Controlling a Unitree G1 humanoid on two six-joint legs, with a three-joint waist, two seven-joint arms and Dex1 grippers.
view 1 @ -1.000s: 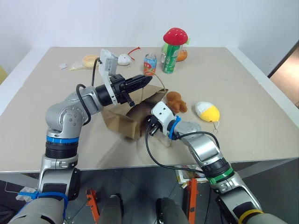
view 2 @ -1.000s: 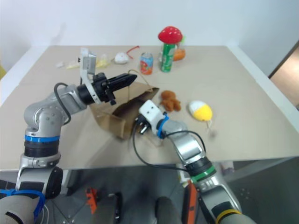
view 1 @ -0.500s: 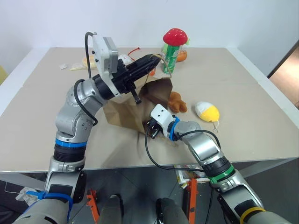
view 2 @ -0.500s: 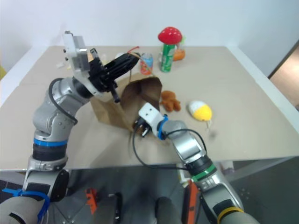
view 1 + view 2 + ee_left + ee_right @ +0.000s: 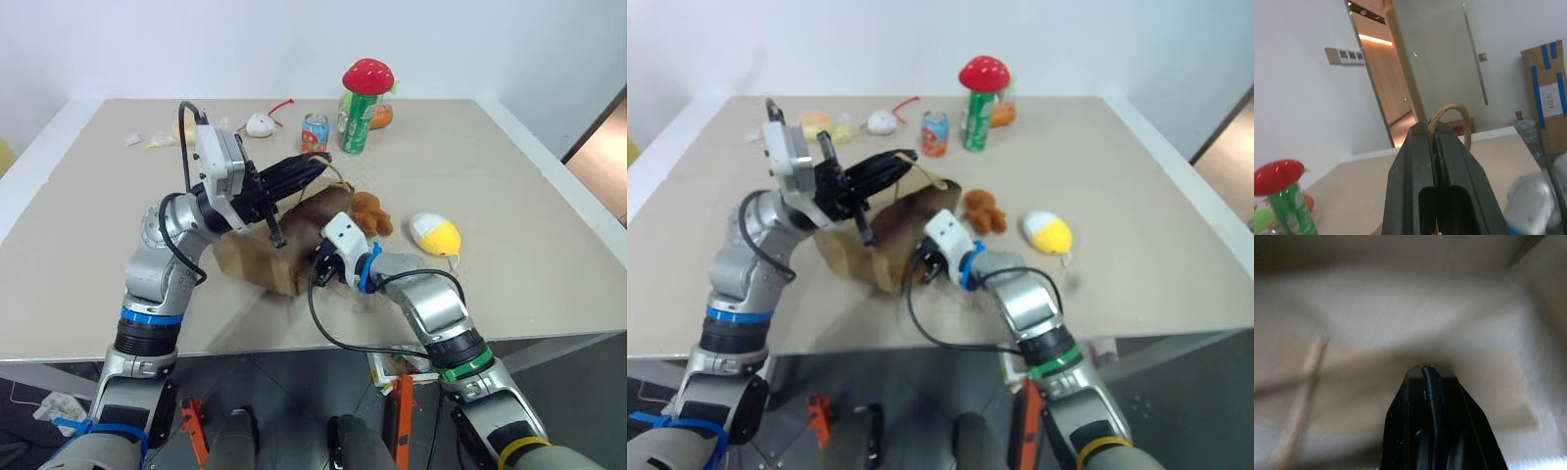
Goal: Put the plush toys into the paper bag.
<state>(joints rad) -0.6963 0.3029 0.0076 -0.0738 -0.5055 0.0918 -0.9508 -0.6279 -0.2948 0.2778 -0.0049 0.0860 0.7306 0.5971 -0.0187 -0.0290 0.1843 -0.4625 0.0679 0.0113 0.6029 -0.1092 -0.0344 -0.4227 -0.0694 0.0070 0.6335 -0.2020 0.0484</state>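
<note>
The brown paper bag (image 5: 257,251) lies slumped on its side in the middle of the table, mouth toward the right. My left gripper (image 5: 315,160) hovers above it, shut on the bag's tan handle (image 5: 1449,111), which loops out past the fingertips. At the mouth's lower edge, my right gripper (image 5: 321,266) is shut with its tips against the brown paper; I cannot tell whether paper is pinched. The orange-brown bear plush (image 5: 370,211) sits just behind the right gripper, beside the mouth. The white-and-yellow egg plush (image 5: 437,234) lies further right.
At the back stand a green can (image 5: 357,127) topped by a red mushroom plush (image 5: 367,76), a small drink can (image 5: 314,130), a white toy with a red tail (image 5: 261,124) and a round bun-like item (image 5: 186,125). The table's (image 5: 549,264) front edge is close to the right arm.
The left gripper lifted the handle, pulling the bag's mouth open and upright, then came back down and rolled its wrist; the bag has slumped again. The right gripper stayed at the mouth.
</note>
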